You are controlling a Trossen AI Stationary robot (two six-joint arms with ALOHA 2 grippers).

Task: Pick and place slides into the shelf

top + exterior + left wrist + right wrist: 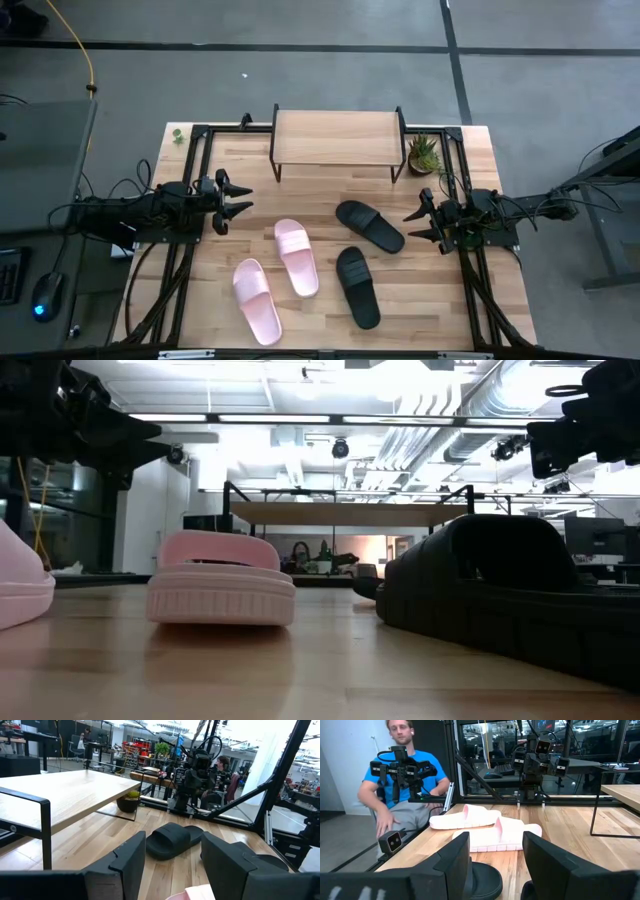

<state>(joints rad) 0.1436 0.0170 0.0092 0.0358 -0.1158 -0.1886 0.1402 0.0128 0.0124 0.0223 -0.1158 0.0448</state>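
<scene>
Left gripper (243,196): I am holding it spread, empty.
Right gripper (413,225): spread, empty too.
Slides: pink pair (296,256) and black pair (369,225) lying on table (330,300), before shelf (337,135).
Writing: none readable.

No readable text, label, brand, number or sign appeared in any of the 4 views. The pink slides (278,277) and the black slides (363,258) carried no legible brand mark on strap or footbed. The shelf (335,136) had a plain wood top with no sticker or print. The wooden tabletop (320,200) was unmarked. The person's blue shirt (427,782) showed no lettering. In the room behind, equipment and racks were too small and blurred for any writing on them to be made out.
</scene>
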